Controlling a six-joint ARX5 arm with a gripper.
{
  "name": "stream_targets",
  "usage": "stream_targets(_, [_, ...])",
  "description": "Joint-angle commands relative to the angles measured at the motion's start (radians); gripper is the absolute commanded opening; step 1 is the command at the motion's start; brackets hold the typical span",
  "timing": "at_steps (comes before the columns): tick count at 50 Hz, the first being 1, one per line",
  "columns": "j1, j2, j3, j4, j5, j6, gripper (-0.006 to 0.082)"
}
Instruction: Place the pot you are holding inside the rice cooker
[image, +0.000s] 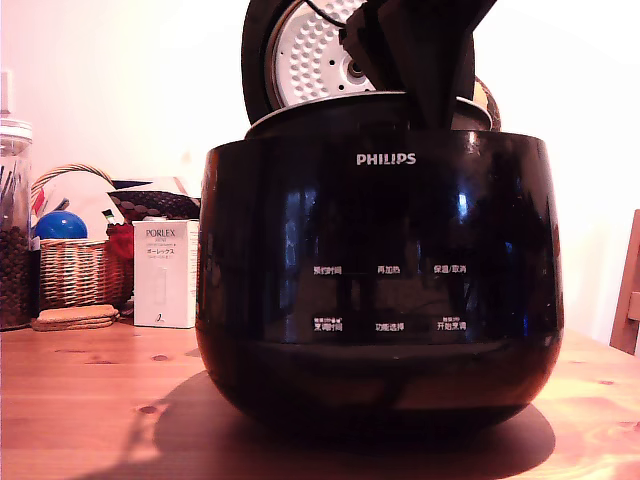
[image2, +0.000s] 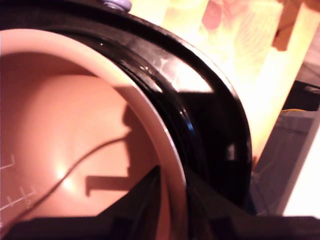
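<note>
Wrist view: pot (image2: 75, 140) sits nearly seated inside rice cooker (image: 380, 290), rim just within the cooker's opening. Gripper (image2: 172, 200) clamps the pot rim. Likely final lowering step; next, release and lift clear.

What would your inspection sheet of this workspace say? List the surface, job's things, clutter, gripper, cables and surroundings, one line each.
Surface: wooden table, knotty planks.
Job's things: black Philips rice cooker, lid open; pot sits low inside the cooker, its rim just showing above the body.
Clutter: wicker basket holding a blue ball, white Porlex box, glass jar, cork coasters.
Gripper: gripper astride the pot rim; closure cannot be judged.
Cables: thin wire by the gripper, its shadow across the pot's interior.
Surroundings: pale wall, bright backlight.
</note>
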Motion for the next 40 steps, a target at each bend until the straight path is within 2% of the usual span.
stream_targets(1, [-0.019,0.01,0.018,0.011,0.047,0.0,0.0163])
stream_targets(6, [-0.019,0.01,0.018,0.01,0.063,0.0,0.0225])
stream_targets(23, [-0.019,-0.006,0.018,-0.004,0.143,-0.02,0.0225])
stream_targets(33, [-0.02,-0.029,0.018,-0.005,0.267,-0.026,0.0225])
stream_targets(40, [-0.019,-0.031,0.018,-0.005,0.28,-0.026,0.0225])
